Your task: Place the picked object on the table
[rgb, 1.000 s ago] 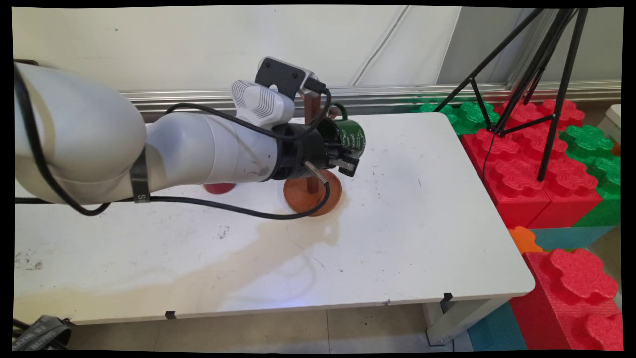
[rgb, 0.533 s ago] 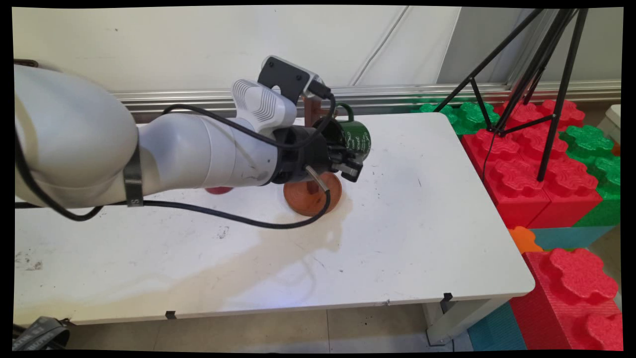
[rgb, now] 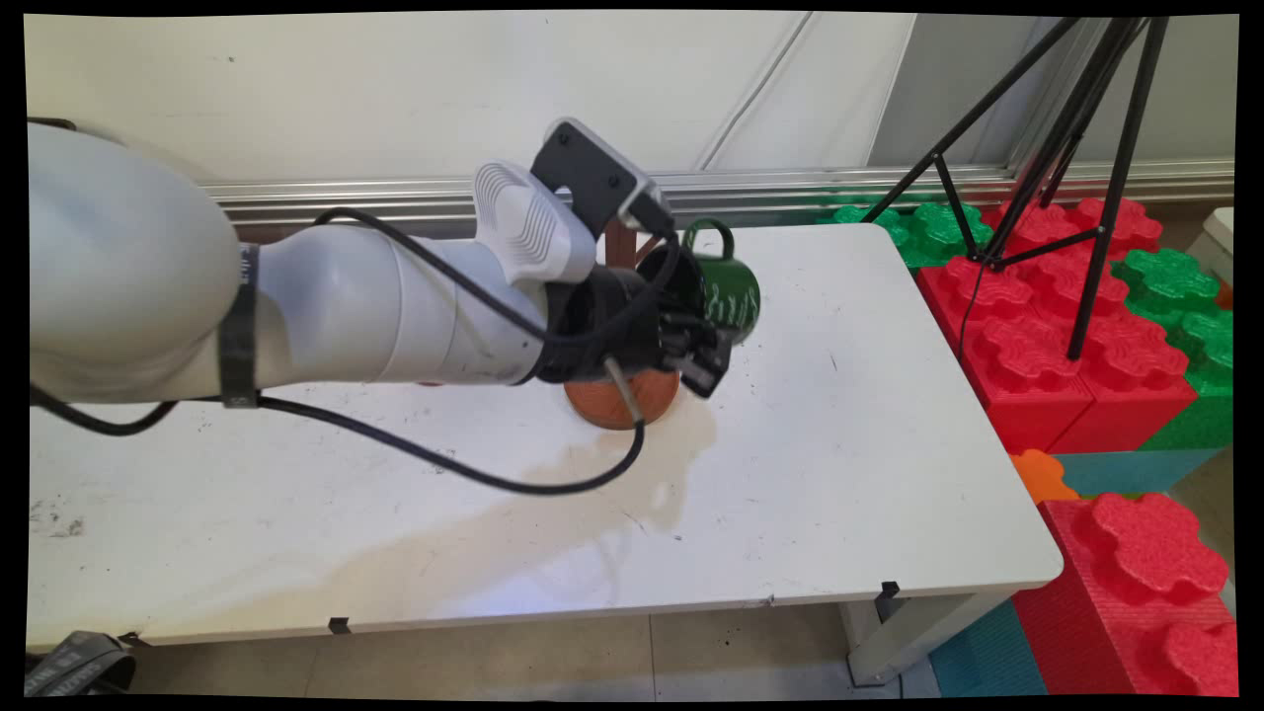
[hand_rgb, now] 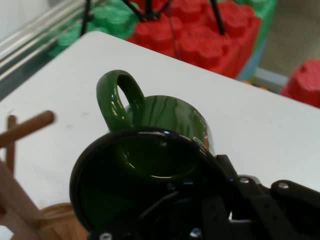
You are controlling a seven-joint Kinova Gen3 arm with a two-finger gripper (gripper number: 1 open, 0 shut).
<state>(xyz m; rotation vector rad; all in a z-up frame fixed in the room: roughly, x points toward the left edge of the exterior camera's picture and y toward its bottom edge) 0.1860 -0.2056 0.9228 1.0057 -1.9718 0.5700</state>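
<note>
Jaws: clamped on the rim of your green mug (hand_rgb: 165, 130), one finger apparently inside.
Gripper (rgb: 703, 348): holds the mug sideways, mouth toward the wrist, handle up.
Mug position: above the table (rgb: 839, 474), just right of the wooden mug stand (rgb: 620, 395).

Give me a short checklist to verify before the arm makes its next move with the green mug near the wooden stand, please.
1. Grip: gripper shut on the green mug at its rim: ok.
2. Mug off the table: ok.
3. Mug handle free of the wooden stand's peg: ok.
4. Stand base flat on the table: ok.
5. Black cable clear of the stand: cannot tell.
</note>
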